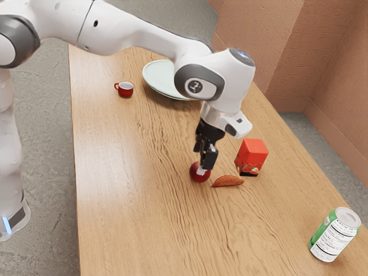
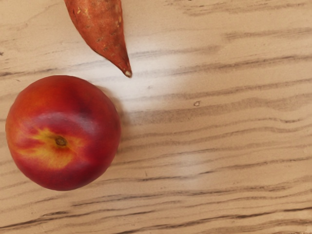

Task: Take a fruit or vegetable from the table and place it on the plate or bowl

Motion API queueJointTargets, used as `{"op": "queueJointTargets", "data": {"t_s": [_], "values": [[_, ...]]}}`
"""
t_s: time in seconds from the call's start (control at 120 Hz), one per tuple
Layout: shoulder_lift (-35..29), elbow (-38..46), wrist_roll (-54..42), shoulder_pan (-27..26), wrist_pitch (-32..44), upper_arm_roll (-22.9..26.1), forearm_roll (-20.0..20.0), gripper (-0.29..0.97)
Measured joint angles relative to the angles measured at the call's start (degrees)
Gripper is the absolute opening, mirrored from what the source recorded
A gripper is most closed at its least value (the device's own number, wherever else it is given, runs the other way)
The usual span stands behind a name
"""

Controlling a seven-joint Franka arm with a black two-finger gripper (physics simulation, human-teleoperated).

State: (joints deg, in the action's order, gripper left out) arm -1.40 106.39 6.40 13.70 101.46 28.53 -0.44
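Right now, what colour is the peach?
The peach is deep red with a yellow patch; best in the wrist view.

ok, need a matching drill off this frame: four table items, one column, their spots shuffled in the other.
1. red cup
2. can
3. sweet potato
4. nectarine

A. just under the claw
B. apart from the rest, at the exterior view's right
C. beside the plate
D. close to the red box

Pairs: 1-C, 2-B, 3-D, 4-A
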Motion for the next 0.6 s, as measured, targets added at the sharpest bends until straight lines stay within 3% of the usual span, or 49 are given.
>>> {"op": "queueJointTargets", "data": {"t_s": [0.258, 0.442, 0.508, 0.6], "values": [[0.4, 0.5, -1.6, -5.3, 2.4, -0.3, -1.3, 0.68], [3.3, -2.2, -3.9, -9.7, 3.1, -4.4, -0.3, 0.68], [4.4, -3.5, -4.7, -8.2, 3.2, -4.8, 0.1, 0.68], [5.1, -4.7, -5.8, -1.4, 3.3, -5.2, 0.4, 0.68]]}}
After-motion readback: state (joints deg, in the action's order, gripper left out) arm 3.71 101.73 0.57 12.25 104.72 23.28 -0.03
